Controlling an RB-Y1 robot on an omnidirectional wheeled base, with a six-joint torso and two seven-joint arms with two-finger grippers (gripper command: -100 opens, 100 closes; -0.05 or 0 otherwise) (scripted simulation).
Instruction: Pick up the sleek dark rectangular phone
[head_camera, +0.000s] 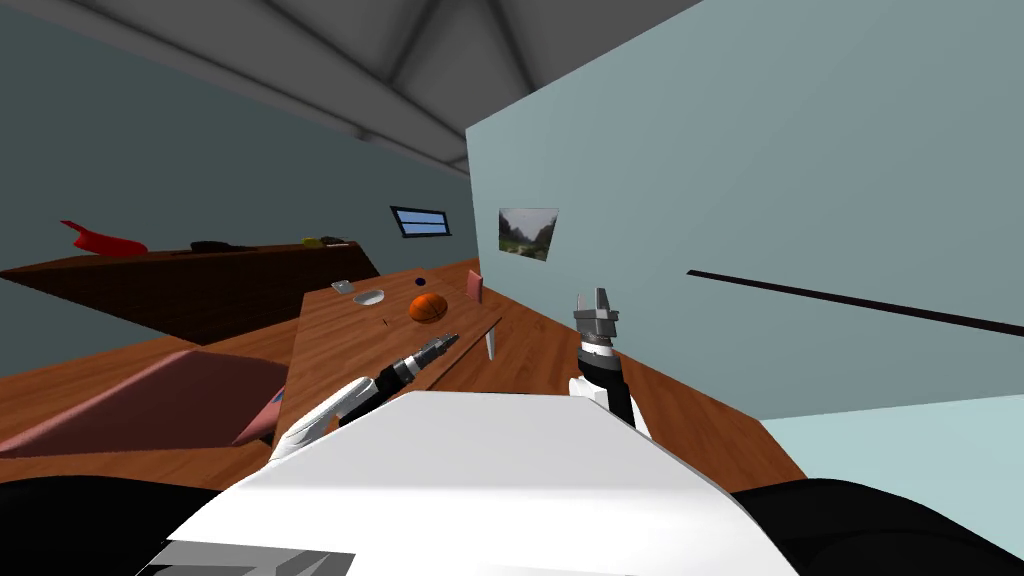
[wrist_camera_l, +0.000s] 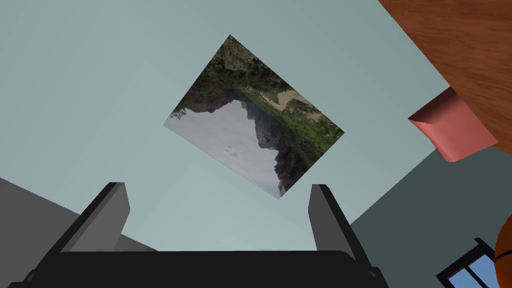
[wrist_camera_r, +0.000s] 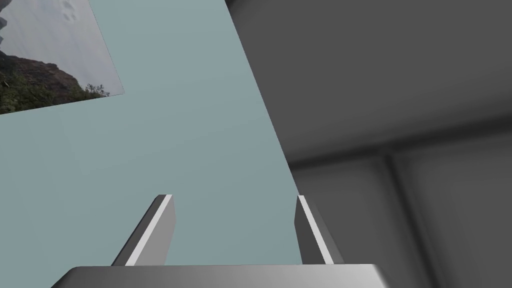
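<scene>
A wooden table (head_camera: 330, 350) stretches ahead of me. A small dark object (head_camera: 420, 281) lies at its far end; I cannot tell whether it is the phone. Another flat dark thing (head_camera: 210, 246) rests on the long dark counter (head_camera: 200, 285) behind. My left gripper (head_camera: 441, 346) hovers low over the table, just short of an orange ball (head_camera: 428, 308). Its wrist view shows the left gripper (wrist_camera_l: 217, 205) open with nothing between its fingers. My right gripper (head_camera: 596, 304) is raised beside the pale wall, and in its wrist view the right gripper (wrist_camera_r: 232, 220) is open and holds nothing.
On the table stand a white bowl (head_camera: 370, 297), a small grey item (head_camera: 343, 287) and a pink upright block (head_camera: 474, 286). That pink block (wrist_camera_l: 450, 127) also shows off the table's edge (wrist_camera_l: 465, 45). A red object (head_camera: 100, 242) sits on the counter. A pink cushion (head_camera: 150, 400) lies low on my left.
</scene>
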